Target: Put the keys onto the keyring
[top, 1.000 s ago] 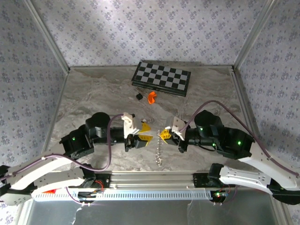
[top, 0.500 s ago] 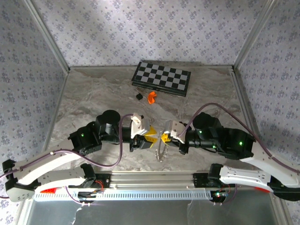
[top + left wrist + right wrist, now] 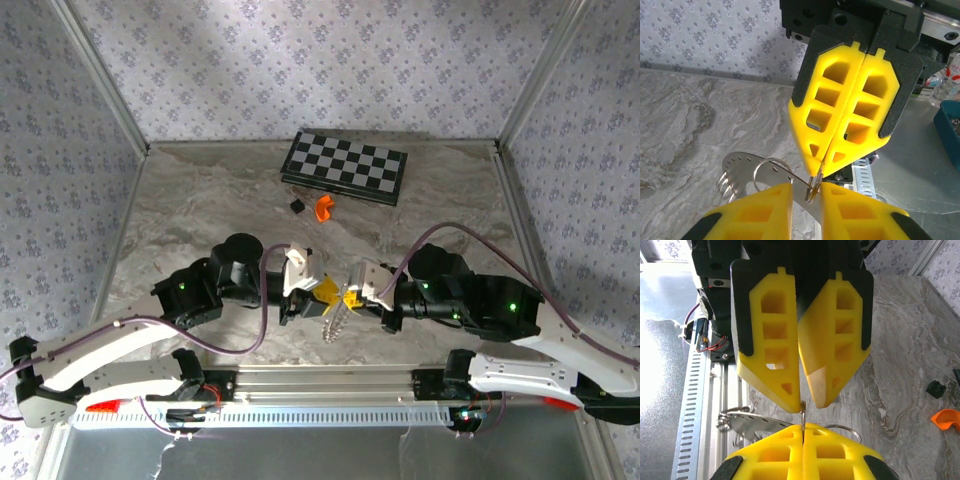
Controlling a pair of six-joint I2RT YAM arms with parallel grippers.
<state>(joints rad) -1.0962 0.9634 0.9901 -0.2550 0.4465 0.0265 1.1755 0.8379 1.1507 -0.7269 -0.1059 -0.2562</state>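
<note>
Marbled desk [image 3: 200, 220], six o'clock: right hand [image 3: 802, 431] clamps the ring [image 3: 771, 172], left hand [image 3: 806, 191] narrow around it, grip unclear; next likely prying it open.

A: Arm pose?
B: Both arms reach inward, high over the tabletop [image 3: 200, 210]. Left gripper [image 3: 327, 291] and right gripper [image 3: 349, 294] meet tip to tip near centre.
A: Fingers?
B: Right fingers [image 3: 832, 95] pressed flat together, pinching the keyring [image 3: 742, 162] wire at their tips. Left fingers [image 3: 771, 355] stand narrowly apart, slim gap between the tips.
</note>
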